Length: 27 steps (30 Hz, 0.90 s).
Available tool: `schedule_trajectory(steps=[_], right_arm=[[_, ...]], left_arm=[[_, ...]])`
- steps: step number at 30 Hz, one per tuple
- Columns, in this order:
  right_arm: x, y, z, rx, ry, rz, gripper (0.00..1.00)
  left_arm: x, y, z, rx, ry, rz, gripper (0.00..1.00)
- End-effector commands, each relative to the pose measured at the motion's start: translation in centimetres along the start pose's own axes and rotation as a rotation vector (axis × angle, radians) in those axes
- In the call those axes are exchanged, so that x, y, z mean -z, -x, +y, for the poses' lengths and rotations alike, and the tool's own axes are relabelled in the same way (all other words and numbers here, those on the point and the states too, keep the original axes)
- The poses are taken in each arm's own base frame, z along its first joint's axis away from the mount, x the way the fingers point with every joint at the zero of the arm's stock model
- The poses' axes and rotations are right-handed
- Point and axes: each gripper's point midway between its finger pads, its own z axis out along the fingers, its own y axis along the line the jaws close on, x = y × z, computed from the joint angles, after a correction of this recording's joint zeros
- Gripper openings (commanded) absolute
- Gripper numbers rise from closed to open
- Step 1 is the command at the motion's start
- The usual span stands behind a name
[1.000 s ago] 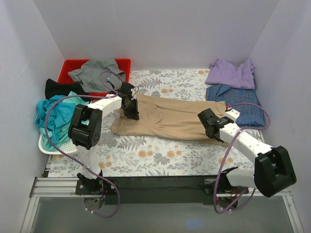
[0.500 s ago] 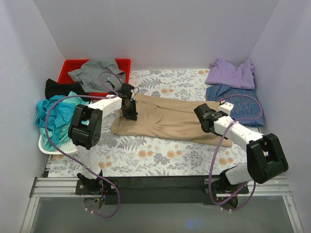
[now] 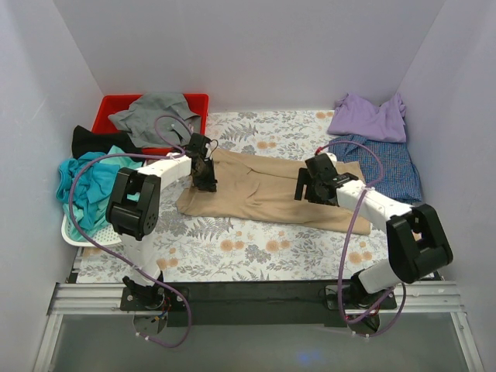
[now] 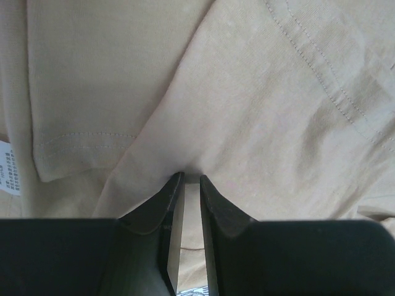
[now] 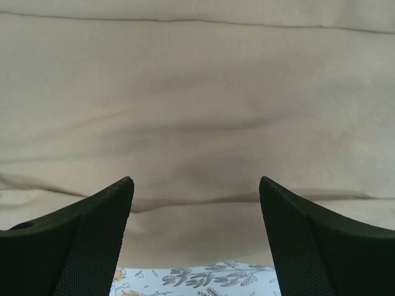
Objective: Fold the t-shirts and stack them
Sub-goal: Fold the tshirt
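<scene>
While overhead hides the grips, wrist views show left pincer (image 4: 191,179) clenched on the tan t-shirt (image 4: 265,123), right pincer (image 5: 196,181) released over it.

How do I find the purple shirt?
Look at the flowery table, then its far right corner. Two shirts lie there; the purple shirt is the one farther back, plain and crumpled, while the blue checked shirt in front of it has a pattern.
</scene>
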Motion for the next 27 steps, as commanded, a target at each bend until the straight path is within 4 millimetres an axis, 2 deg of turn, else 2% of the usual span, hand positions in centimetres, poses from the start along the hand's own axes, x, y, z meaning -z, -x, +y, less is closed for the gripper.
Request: schedule_trajectory(steps=[1,5,6,9,12,13,15,16,17,19,20,23,24,25,26,27], right_arm=[[-0.7,4.0,2.8,0.084,0.076,-0.083,0.88],[-1.9,7.3,2.1,0.19,-0.02,-0.156,0.9],[-2.5,7.6,1.9,0.217,-0.038,-0.152,0.9],[-5.0,6.5,0.3,0.233,-0.07,-0.078,0.91],[-6.4,4.2,-0.5,0.234,-0.064,0.016,0.91],[-6.6,2.5,-0.8,0.238,-0.055,0.057,0.91],[-6.3,0.5,-0.9,0.234,-0.015,0.112,0.9],[-6.0,-0.6,-1.2,0.219,-0.011,0.138,0.9],[-5.7,-2.7,-1.6,0.217,-0.007,0.194,0.89],[-4.7,-3.9,-1.7,0.204,0.011,0.205,0.89],[-4.4,-4.6,-1.7,0.191,0.025,0.221,0.89],[-3.0,-7.5,-1.9,0.172,0.051,0.28,0.88],[-2.5,-8.5,-1.7,0.179,0.064,0.299,0.88],[-1.8,-9.5,-1.6,0.175,0.089,0.315,0.88],[-1.5,-10.2,-1.6,0.173,0.093,0.33,0.88],[-0.9,-10.7,-1.2,0.166,0.106,0.329,0.88]], left_arm=[[1.6,1.4,0.0,0.0,0.002,-0.068,0.16],[1.9,1.4,-1.6,0.031,-0.078,-0.056,0.16],[1.9,1.4,-2.2,0.048,-0.101,-0.049,0.16],[1.4,1.8,-3.5,0.096,-0.159,-0.034,0.16],[0.5,2.6,-4.3,0.122,-0.176,-0.027,0.16],[-0.1,3.1,-4.4,0.127,-0.176,-0.03,0.17],[-0.1,5.3,-5.3,0.121,-0.181,-0.061,0.16],[-0.7,5.4,-5.2,0.122,-0.171,-0.05,0.17],[-0.7,6.3,-5.5,0.122,-0.169,-0.059,0.17],[-1.1,6.9,-5.5,0.122,-0.156,-0.064,0.17],[-0.7,8.0,-5.9,0.12,-0.158,-0.083,0.17],[-1.9,8.3,-5.9,0.115,-0.147,-0.067,0.17],[-1.6,9.4,-6.4,0.11,-0.159,-0.089,0.17],[-2.9,9.0,-6.2,0.11,-0.149,-0.063,0.17],[-3.2,9.1,-6.4,0.109,-0.155,-0.054,0.17],[-3.1,9.9,-7.0,0.103,-0.177,-0.066,0.17]])
